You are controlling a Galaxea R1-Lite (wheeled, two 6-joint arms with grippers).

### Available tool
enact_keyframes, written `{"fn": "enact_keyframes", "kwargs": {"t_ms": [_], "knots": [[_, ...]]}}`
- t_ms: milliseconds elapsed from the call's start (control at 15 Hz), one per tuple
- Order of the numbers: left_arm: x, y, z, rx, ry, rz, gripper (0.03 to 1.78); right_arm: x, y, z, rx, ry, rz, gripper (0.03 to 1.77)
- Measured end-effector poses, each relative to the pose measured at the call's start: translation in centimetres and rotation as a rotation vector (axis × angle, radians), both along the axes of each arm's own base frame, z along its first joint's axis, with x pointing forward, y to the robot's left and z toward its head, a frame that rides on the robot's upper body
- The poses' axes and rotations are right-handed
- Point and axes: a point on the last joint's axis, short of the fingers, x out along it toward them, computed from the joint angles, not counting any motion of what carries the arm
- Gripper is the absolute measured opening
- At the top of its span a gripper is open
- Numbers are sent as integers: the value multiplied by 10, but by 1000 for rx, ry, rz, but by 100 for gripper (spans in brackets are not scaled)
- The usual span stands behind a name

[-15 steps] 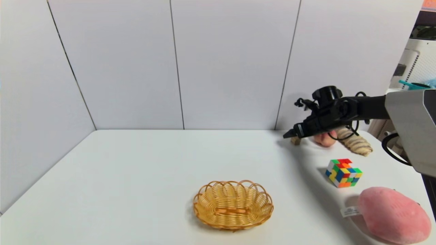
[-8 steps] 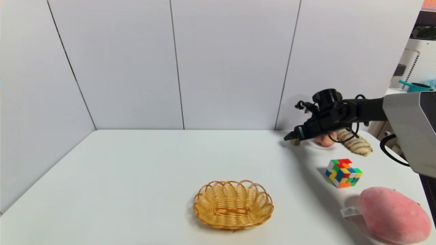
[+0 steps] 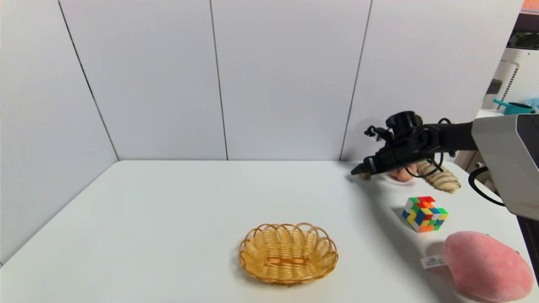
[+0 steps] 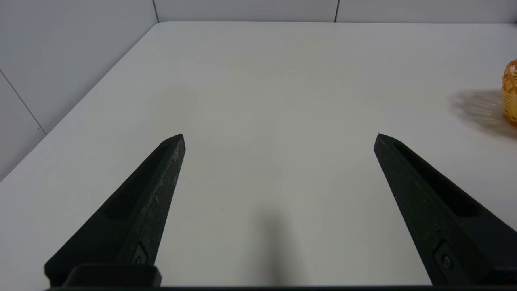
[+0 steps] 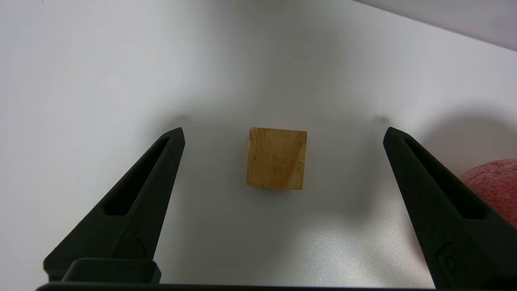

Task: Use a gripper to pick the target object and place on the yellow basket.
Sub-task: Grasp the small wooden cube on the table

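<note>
Approach phase at the far right of the white worktop (image 3: 189,210): seen from the head camera, the right gripper (image 3: 358,170) reaches low over the target object (image 3: 367,175), a tiny tan cube half hidden under the fingertips, just beside a peach (image 3: 402,173) and a ridged, bread-like piece (image 3: 440,179). The yellow basket (image 3: 288,253) sits well apart, toward the near middle, with nothing in it. A multicoloured puzzle cube (image 3: 424,213) and a pink plush toy (image 3: 484,265) lie nearer the robot.

From the left wrist, the left gripper (image 4: 278,139) hovers over bare worktop, jaws spread wide and holding nothing; only the basket's edge (image 4: 511,93) shows.

From the right wrist, the cube (image 5: 276,158) rests on the worktop between the widely parted fingers (image 5: 153,178), touching neither; the peach (image 5: 494,186) edges in behind one finger.

Judged from this, the grasp has not begun; the next move calls for a small further descent and a centred closing, kept clear of the peach.

Compared with a second earlier, the right gripper has dropped lower, now covering more of the cube; everything else stands unchanged.
</note>
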Motion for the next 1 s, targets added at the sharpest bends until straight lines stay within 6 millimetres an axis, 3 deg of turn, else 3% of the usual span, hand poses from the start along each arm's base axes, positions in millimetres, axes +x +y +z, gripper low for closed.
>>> {"fn": "enact_keyframes", "kwargs": {"t_ms": [333,533,800,867,1000], "knots": [[0,0,0,0,0,0,169,0,0,-3,-1,6,2,170],[0,0,0,0,0,0,169,1,0,-3,-3,4,7,119],[0,0,0,0,0,0,169,0,0,-3,-4,7,7,75],[0,0,0,0,0,0,169,0,0,-3,-5,7,7,35],[0,0,0,0,0,0,169,0,1,-2,-4,4,6,39]]}}
